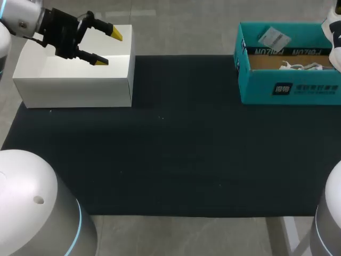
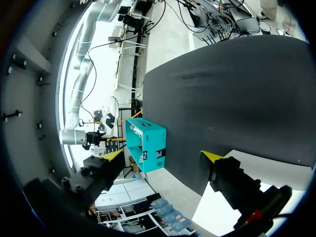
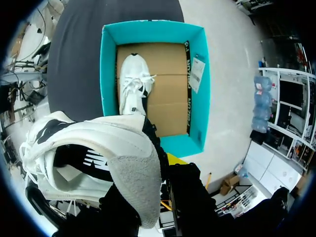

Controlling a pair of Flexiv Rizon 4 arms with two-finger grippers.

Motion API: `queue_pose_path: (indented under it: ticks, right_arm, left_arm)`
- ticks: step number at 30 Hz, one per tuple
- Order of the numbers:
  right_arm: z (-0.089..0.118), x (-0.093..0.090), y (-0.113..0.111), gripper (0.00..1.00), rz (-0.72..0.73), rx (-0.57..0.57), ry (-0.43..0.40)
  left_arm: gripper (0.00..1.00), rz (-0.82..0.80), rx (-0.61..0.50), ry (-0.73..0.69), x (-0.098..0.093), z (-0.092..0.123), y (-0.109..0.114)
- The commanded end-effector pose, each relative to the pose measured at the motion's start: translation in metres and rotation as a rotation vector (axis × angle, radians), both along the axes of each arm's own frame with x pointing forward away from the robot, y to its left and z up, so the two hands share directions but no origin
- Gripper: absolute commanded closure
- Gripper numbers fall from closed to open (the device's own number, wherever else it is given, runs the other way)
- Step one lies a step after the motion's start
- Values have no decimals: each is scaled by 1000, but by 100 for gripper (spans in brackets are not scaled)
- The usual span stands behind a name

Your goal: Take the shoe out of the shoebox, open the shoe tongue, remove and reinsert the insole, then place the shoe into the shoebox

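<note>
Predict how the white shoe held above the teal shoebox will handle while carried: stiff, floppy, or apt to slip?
The white shoe probably keeps its shape: it hangs from the right hand without sagging. Its soft-looking upper may squash under the grip, so it could twist. Loose laces might snag the teal shoebox rim.

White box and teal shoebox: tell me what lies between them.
Nothing but bare black mat separates the white box from the teal shoebox, in the head view.
</note>
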State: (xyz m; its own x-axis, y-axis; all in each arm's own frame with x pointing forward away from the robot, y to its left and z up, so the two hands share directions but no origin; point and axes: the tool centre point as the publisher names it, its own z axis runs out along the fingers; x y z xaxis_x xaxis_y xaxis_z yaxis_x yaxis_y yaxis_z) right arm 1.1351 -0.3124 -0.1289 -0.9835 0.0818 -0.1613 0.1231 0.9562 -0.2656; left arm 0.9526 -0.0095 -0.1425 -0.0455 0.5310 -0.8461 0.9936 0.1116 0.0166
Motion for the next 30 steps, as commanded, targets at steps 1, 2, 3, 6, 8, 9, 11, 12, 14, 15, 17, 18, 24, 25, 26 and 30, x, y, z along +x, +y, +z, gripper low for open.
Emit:
queue_pose_path:
  ticks: [1,2,3,6,8,9,11,12,14,15,17,18,24,25,26,30]
  right_arm:
    - [0,27,-7,100,-4,-6,33]
    - [-1,31,-8,100,-3,-8,33]
    - [-2,35,-9,100,-7,-21,33]
    - [-5,46,-7,100,-20,-24,20]
    - [-8,54,-7,100,-31,-23,7]
    - [-10,58,-8,100,-42,-13,0]
    - [-14,63,-10,100,-47,0,0]
    - [-17,66,-13,100,-55,-3,0]
    - [-21,69,-19,100,-62,13,6]
    - [-22,71,-22,100,-64,11,10]
    - [-23,72,-29,100,-76,21,18]
    - [-24,74,-32,100,-92,21,18]
    - [-23,78,-37,100,-248,28,36]
    - [-24,79,-40,100,-325,12,36]
    - [-26,78,-42,100,-361,25,37]
    - [-27,73,-58,100,-711,129,10]
  left_arm:
    - [0,-2,3,1,1,0,0]
    - [0,-2,3,1,1,0,0]
    - [0,-2,3,1,1,0,0]
    - [0,-2,3,1,1,0,0]
    - [0,-2,3,1,1,0,0]
    - [0,-2,3,1,1,0,0]
    - [0,-2,3,1,1,0,0]
    - [0,-2,3,1,1,0,0]
    - [0,-2,3,1,1,0,0]
    - [0,-2,3,1,1,0,0]
    - [0,-2,3,1,1,0,0]
    - [0,-2,3,1,1,0,0]
    - [0,-2,3,1,1,0,0]
    - [0,-2,3,1,1,0,0]
    - [0,-2,3,1,1,0,0]
    - [0,-2,3,1,1,0,0]
